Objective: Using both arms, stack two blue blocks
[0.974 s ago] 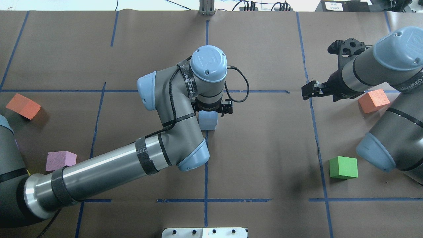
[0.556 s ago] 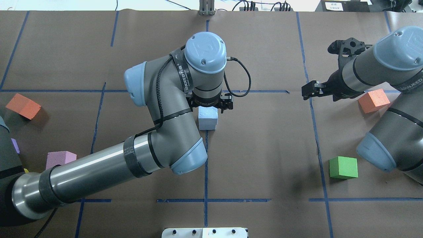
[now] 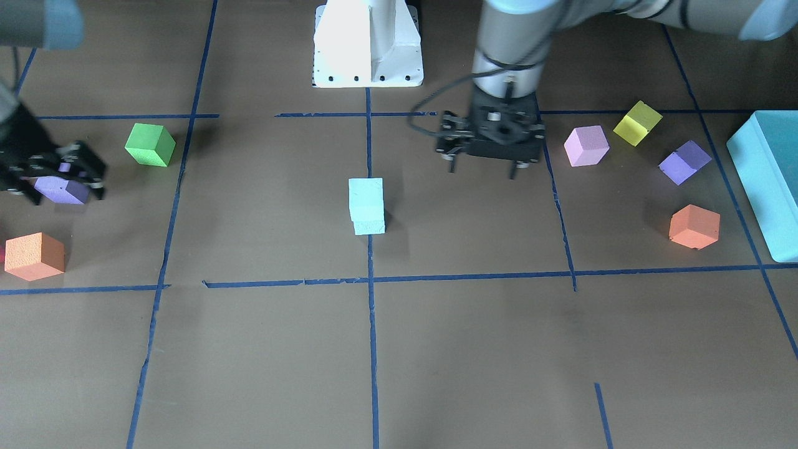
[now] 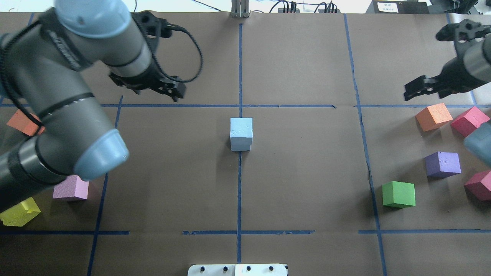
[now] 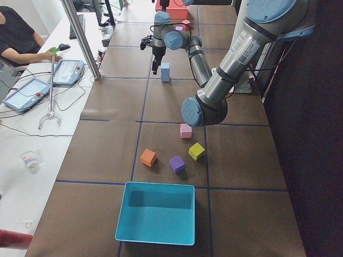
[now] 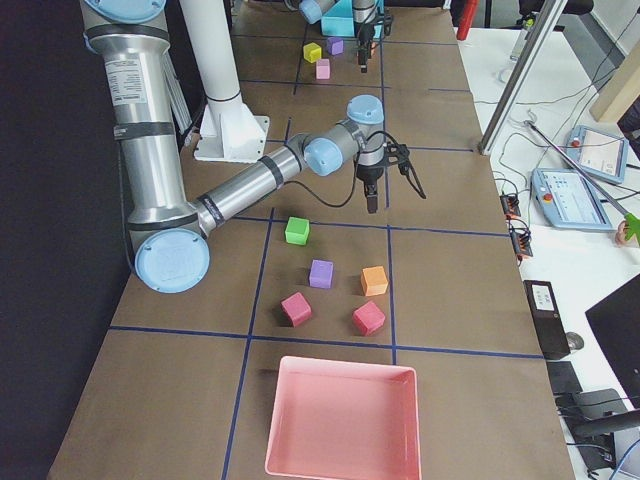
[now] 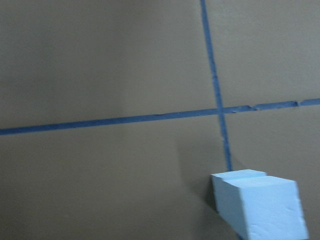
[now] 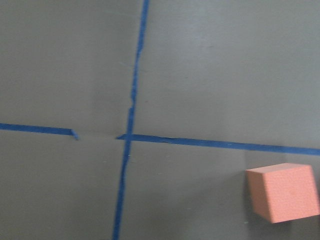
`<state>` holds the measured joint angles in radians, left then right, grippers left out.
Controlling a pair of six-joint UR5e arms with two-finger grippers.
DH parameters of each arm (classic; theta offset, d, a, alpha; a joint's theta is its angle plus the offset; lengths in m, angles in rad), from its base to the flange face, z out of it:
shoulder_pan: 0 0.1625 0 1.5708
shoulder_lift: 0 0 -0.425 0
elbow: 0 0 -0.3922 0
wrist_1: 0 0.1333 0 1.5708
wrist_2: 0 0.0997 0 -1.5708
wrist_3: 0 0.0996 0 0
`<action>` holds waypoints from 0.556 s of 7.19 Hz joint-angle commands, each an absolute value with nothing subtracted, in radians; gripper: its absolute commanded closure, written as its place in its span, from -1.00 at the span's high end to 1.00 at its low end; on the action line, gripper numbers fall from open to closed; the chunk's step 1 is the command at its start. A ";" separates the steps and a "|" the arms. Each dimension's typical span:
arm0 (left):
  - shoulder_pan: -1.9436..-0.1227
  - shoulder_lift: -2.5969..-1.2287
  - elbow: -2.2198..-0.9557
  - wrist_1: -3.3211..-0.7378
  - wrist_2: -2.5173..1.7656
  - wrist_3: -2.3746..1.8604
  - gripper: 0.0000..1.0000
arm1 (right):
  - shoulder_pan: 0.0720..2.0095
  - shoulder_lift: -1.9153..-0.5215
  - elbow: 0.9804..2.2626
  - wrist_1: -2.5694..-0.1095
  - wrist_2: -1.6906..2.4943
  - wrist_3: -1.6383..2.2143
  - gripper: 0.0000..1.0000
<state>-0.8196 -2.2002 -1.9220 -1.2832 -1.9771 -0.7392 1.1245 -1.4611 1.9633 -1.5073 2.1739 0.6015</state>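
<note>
**Stack standing, both arms off it**
The two blue blocks (image 4: 241, 133) sit one on top of the other on the centre tape line, touched by nothing. The left gripper (image 3: 483, 169) hangs near them, fingers apart and empty. The right gripper (image 3: 65, 190), well apart, also looks spread and holds nothing. The placing step appears done, so the next move only calls for parking the arms without brushing the stack.

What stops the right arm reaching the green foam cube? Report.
Likely nothing, so yes: the green foam cube sits in the open on the right arm's side, and the right gripper holds nothing.
</note>
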 commanded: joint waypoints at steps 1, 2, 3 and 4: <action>-1.073 -1.971 -1.942 -1.311 -2.156 -0.357 1.00 | 1.360 -1.544 1.863 -1.509 2.308 0.241 1.00; -1.185 -1.871 -1.927 -1.365 -2.193 -0.225 1.00 | 1.423 -1.566 1.820 -1.522 2.318 0.127 1.00; -1.298 -1.799 -1.869 -1.386 -2.288 -0.042 1.00 | 1.461 -1.578 1.789 -1.560 2.321 0.021 1.00; -1.424 -1.748 -1.777 -1.396 -2.369 0.153 1.00 | 1.500 -1.582 1.787 -1.618 2.322 -0.053 1.00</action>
